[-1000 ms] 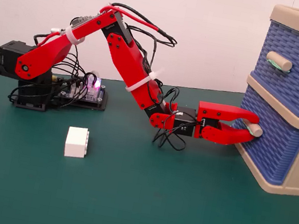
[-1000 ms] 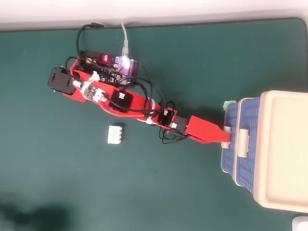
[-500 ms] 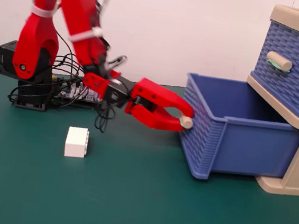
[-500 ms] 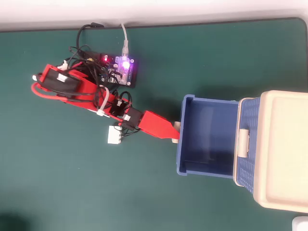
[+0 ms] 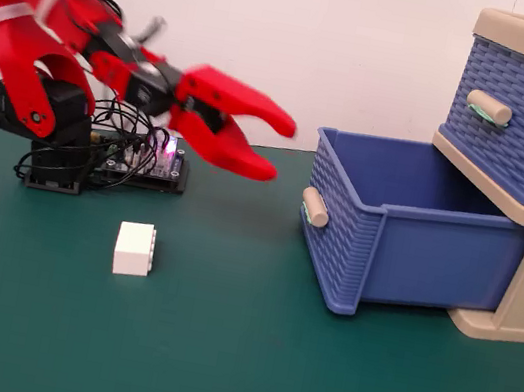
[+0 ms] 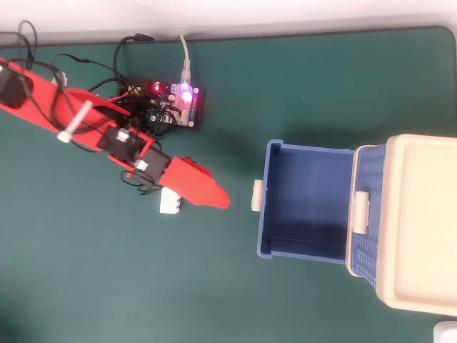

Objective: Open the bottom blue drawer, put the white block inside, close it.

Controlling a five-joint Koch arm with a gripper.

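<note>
Ribbed blue plastic bottom drawer (image 5: 407, 237) pulled open; seamed white block (image 5: 134, 249) on desk; red hand (image 5: 279, 146) spread, empty.

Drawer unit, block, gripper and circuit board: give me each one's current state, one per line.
Bottom blue wicker-textured drawer: pulled open, nothing visible inside.
Upper blue wicker-textured drawer: closed.
Small white plastic block: on the green table, not gripped.
Red gripper: open, raised above the table.
Circuit board: lights on.
</note>
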